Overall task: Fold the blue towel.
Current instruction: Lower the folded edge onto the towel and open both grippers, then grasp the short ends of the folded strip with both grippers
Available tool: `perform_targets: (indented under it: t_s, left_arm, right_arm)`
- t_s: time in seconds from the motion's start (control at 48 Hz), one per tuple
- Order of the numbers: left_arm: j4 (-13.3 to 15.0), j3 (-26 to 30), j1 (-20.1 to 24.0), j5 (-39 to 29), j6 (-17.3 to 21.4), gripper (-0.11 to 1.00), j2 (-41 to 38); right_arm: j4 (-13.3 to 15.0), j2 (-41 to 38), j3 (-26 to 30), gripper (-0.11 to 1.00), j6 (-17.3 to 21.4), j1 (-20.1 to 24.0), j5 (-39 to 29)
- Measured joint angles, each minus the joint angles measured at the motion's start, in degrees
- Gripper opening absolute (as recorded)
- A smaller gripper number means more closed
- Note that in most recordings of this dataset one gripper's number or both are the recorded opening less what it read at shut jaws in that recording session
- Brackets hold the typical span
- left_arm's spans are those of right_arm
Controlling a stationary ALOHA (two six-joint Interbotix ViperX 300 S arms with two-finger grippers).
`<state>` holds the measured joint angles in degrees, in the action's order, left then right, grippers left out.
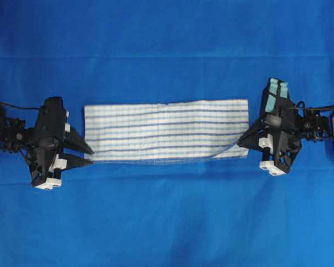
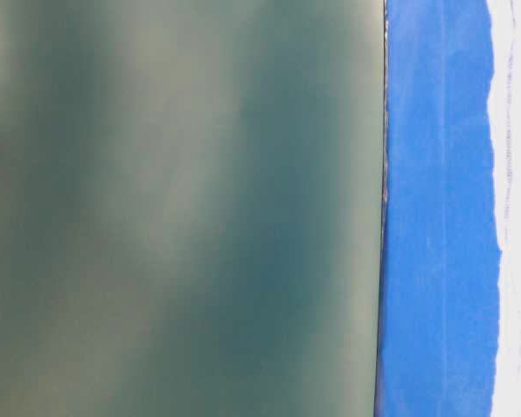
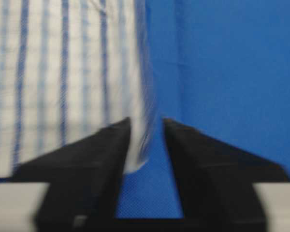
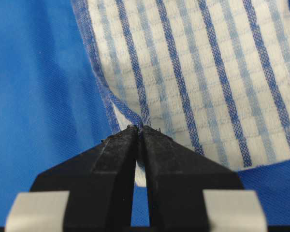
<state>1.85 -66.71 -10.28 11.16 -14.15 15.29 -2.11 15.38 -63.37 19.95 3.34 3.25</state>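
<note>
Plain blue cloth [image 1: 167, 33] covers the tabletop from edge to edge, a fine pique weave with faint crease lines running across it. On its middle lies the blue towel [image 1: 166, 131], a long folded rectangle of white woven cotton crossed by thin dark-blue and light-blue stripes that make a faint check; its near long edge is neat and bordered in dark blue.

At the towel's near corner on the left stands the left gripper [image 1: 89, 155], its black wedge-shaped jaws parted by a clear gap. In the blurred left wrist view the towel's corner [image 3: 137, 145] sits in that gap; whether the jaws still touch it, I cannot tell.

At the opposite near corner the right gripper [image 4: 139, 129] has its jaws almost closed, tips meeting on the hemmed edge of the towel [image 4: 193, 77] and pinching a small raised fold there, so the edge lifts slightly off the blue cloth [image 4: 38, 96].

Seen from table level, a blurred grey-green surface [image 2: 182, 208] fills most of the picture
</note>
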Motion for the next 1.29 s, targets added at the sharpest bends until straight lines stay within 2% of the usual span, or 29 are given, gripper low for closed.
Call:
perform_targets:
  t_s: [0.104,0.187,0.291,0.521,0.645,0.895,1.291]
  left_arm:
    - [0.0,0.0,1.0,0.0,0.0,0.61,0.0]
    - [0.0,0.0,2.3,0.0,0.4,0.73,0.1]
    - [-0.1,0.1,5.4,0.0,1.1,0.79,0.3]
    - [-0.1,0.1,13.4,-0.5,3.7,0.78,0.5]
    - [-0.1,0.1,15.3,-1.2,5.5,0.78,0.5]
    - [-0.2,0.3,19.5,-1.0,6.5,0.78,-1.0]
    - [-0.2,0.7,24.1,2.9,9.0,0.77,-10.9]
  right_arm:
    - [0.0,-0.1,0.2,0.48,-0.1,0.0,-0.2]
    - [0.0,0.4,0.2,0.65,-0.5,-0.1,-0.5]
    - [0.4,1.5,0.2,0.60,-0.7,-1.6,-1.0]
    - [2.2,2.8,0.2,0.60,-1.0,-11.9,-2.2]
    - [3.4,2.7,0.2,0.60,-1.1,-15.2,-3.0]
    - [4.4,-0.5,0.4,0.60,-1.1,-18.3,-3.0]
    - [5.2,-9.4,1.8,0.60,-1.2,-21.1,-0.7]
